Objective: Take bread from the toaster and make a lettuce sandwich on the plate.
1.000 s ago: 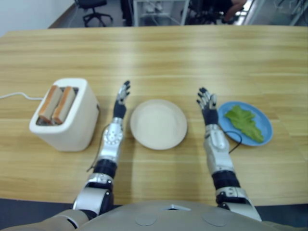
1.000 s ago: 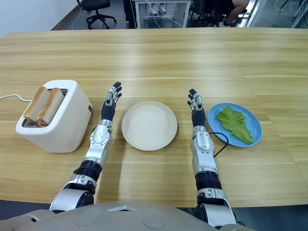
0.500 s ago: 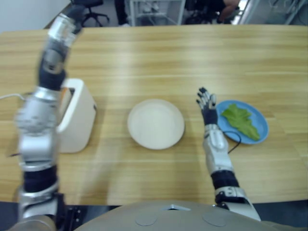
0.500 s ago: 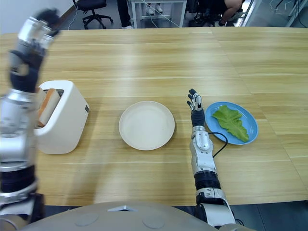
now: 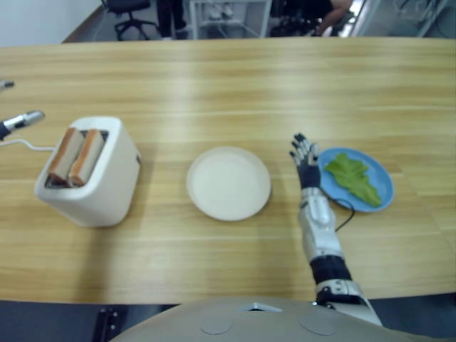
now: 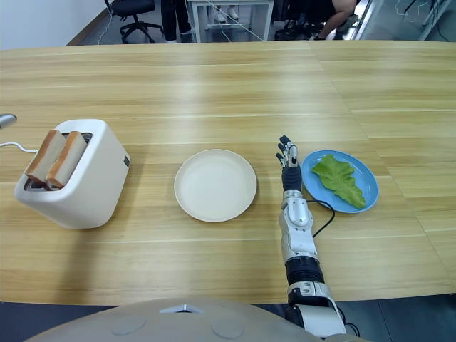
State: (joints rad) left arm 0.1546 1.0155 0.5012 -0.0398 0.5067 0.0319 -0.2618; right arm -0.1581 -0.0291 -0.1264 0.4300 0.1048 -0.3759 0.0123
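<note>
Right eye view, nearest first: the right hand (image 6: 288,160) is held above the wooden table (image 6: 178,263) at the end of its forearm, palm facing inward, stretched out flat and pointing away, holding nothing; it hovers between the two plates, just beside the blue plate (image 6: 360,171) and a little apart from the cream plate (image 6: 215,184); a thin black cable (image 6: 324,214) loops from its wrist toward the blue plate's near rim; the cream plate sits at the centre and is bare; the lettuce leaf (image 6: 340,180) lies flat on the blue plate, untouched; to the left, well apart from the cream plate, stands the white toaster (image 6: 75,192), and the two bread slices (image 6: 57,155) stand upright in its slots, side by side, their tops above the casing; a white cord (image 5: 21,146) runs off behind it to the left edge; just beyond that, a slim grey-tipped piece pokes in from the left, seemingly part of the left hand (image 5: 21,120), and whether that hand is spread or closed I cannot tell; past the far edge of the table stands an office chair (image 6: 132,11); judging from this, the first step, taking bread from the toaster, is not yet done, and nothing of the sandwich is built; the next move likely calls for the left hand to come over the toaster from above, pinch one slice by its raised top and draw it straight up, so that the light toaster is not dragged or tipped, then lay it on the cream plate; the right hand is well placed for the lettuce afterwards.
</note>
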